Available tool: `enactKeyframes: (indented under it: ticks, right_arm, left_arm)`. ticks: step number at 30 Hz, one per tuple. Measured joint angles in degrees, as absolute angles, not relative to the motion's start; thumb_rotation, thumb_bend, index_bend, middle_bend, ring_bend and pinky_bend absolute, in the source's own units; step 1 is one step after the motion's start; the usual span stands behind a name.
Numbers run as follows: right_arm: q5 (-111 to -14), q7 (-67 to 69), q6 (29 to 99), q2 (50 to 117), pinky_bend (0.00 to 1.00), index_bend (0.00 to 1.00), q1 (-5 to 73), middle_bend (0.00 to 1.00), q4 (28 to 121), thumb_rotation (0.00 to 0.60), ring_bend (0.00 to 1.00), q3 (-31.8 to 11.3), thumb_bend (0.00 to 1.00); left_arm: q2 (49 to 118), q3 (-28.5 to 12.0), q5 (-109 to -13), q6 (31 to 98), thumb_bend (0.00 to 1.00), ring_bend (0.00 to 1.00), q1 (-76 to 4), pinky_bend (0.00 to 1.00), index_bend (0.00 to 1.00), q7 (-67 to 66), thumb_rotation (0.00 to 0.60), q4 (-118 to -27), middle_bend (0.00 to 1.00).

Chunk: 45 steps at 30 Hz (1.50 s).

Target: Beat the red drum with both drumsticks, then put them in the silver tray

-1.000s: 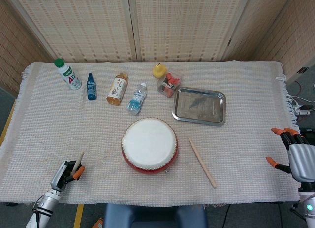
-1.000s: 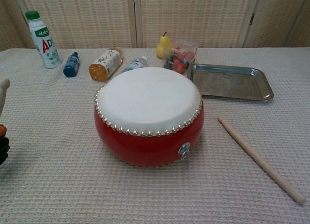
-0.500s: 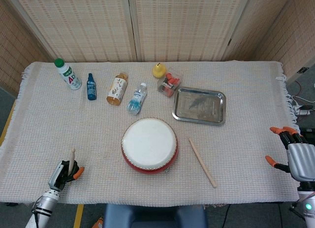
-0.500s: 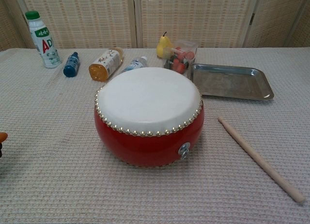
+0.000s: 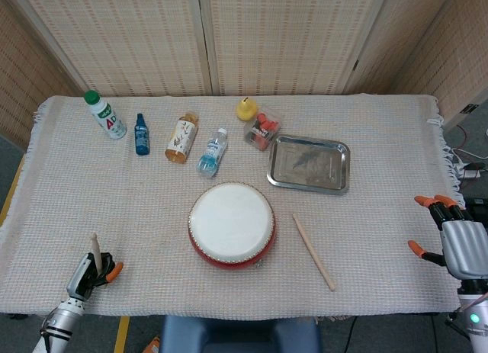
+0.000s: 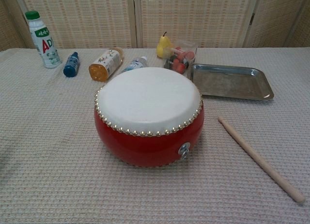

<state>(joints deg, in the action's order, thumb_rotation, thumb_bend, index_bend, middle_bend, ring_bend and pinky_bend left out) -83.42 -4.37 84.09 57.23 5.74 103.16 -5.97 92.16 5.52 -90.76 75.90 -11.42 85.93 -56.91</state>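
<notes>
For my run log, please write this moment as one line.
left hand: holds one drumstick | right hand: open, off table edge | second drumstick: lying right of red drum | silver tray: holds no drumstick

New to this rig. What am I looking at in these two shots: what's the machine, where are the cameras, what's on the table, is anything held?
It is a two-armed robot with fingered hands, driven remotely by a person. Both cameras are its own: the head view looks down on the table, the chest view looks across it from low down.

On the cloth-covered table: a red drum in the middle, a silver tray behind it to the right, and one drumstick lying loose beside the drum. Along the back stand or lie four bottles, a yellow pear and a clear box of small red items.

The left hand holds the other drumstick, pointing up. The right hand holds nothing, fingers apart. Neither hand shows in the chest view.
</notes>
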Motion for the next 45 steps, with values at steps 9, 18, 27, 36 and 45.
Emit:
enactKeyframes:
  ticks: [9,18,27,36,45]
  right_arm:
    - [-83.4,-4.6,83.8,57.3,0.31,0.24,6.0,0.27,103.3,0.6,0.17,-5.9,0.08]
    - [-83.7,-4.9,84.1,57.3,0.31,0.24,5.9,0.27,103.5,0.6,0.17,-5.9,0.08]
    - [-83.5,-4.5,83.8,57.2,0.31,0.24,5.9,0.27,103.4,0.6,0.17,-5.7,0.08]
    - [-83.2,-3.6,80.7,56.9,0.31,0.24,7.0,0.27,103.2,0.6,0.17,-5.2,0.08]
    - [-82.6,-2.9,71.6,56.7,0.31,0.27,10.7,0.27,103.3,0.6,0.17,-4.1,0.08]
  left_arm:
    - [92.6,6.3,-90.9,75.3,0.38,0.88,-10.8,0.91,0.85,86.2,0.6,-54.9,1.0]
    - [94.2,5.7,-90.1,75.1,0.74,0.94,-10.3,1.0,0.91,85.3,0.6,-52.4,1.0]
    - [95.2,4.6,-90.7,77.1,0.98,1.0,-10.7,1.0,0.99,79.7,0.6,-50.8,1.0]
    - [92.1,3.2,-92.0,79.1,1.0,1.0,-12.6,1.0,1.0,69.4,0.6,-54.1,1.0]
    - [87.3,0.0,-93.0,81.6,1.0,1.0,-15.5,1.0,1.0,47.9,0.6,-60.1,1.0]
